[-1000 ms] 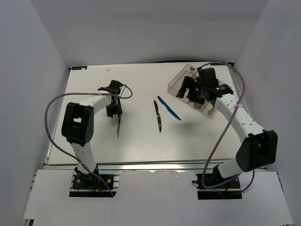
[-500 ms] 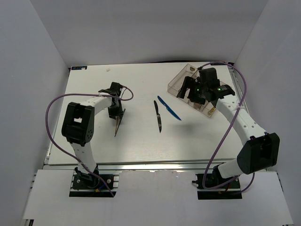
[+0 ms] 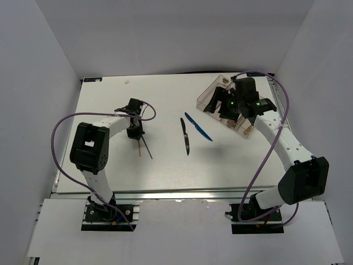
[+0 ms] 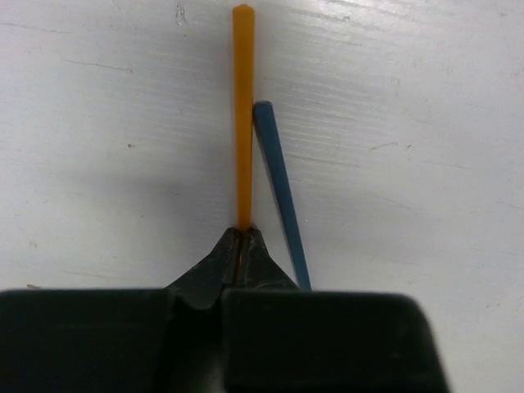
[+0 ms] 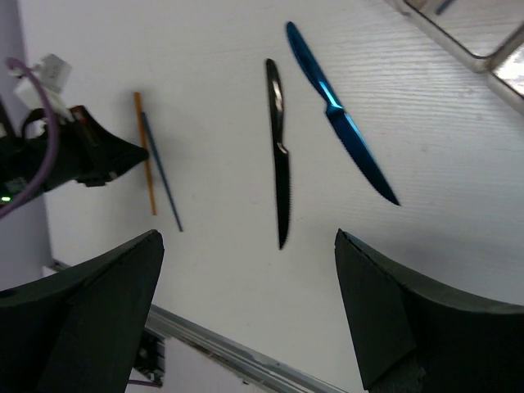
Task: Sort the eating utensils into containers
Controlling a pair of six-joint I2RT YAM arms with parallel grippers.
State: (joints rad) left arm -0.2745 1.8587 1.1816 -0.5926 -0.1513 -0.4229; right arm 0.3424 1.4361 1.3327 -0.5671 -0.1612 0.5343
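Observation:
My left gripper is shut on the middle of an orange-brown chopstick, whose near end points almost straight toward the near edge in the top view. A thin blue-grey stick shape lies just right of it; it is a second chopstick. A black knife and a blue knife lie mid-table, also in the right wrist view. My right gripper is wide open and empty, above the near-left end of the clear tray.
The tray stands at the far right of the table, and the right arm covers most of what is in it. A corner of the tray shows in the right wrist view. The table's near metal edge runs below the right gripper.
The blue-grey stick beside the held chopstick has swung its near end from near-left to near-right. My right gripper has shifted slightly toward the far left over the tray.

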